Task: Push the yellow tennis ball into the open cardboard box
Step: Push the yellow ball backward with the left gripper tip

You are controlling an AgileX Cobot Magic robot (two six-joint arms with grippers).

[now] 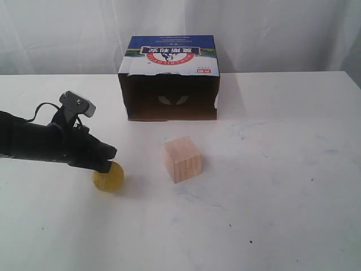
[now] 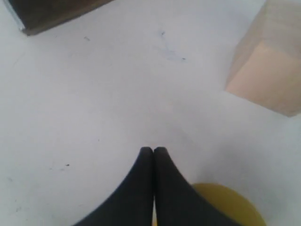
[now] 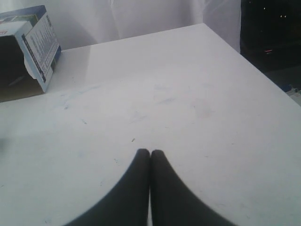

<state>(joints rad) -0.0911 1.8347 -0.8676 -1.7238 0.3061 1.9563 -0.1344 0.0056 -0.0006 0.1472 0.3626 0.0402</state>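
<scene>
- The large brown open cardboard box [image 1: 169,79] lies with its long axis across the exterior view. Its opening faces the front of the white tabletop [image 1: 282,197], and its blue printed panel is on top with the lettering upside down.
- The small mustard-yellow tennis ball [image 1: 108,178] sits well out in front of the box, off past its left corner.
- The pale wooden cube [image 1: 182,159] stands in front of the box opening, nearer the box than the ball is.
- The left pincer [image 1: 104,164] is pressed together with nothing between its tips. It meets the ball's upper left side and hides part of it.
- The right pincer [image 3: 150,153] is also together, over bare tabletop well to the box's right.
- The box interior is dark, and two pale shapes inside cannot be made out.
- The left wrist view cuts off the ball, and its dark mark is not discernible.
</scene>
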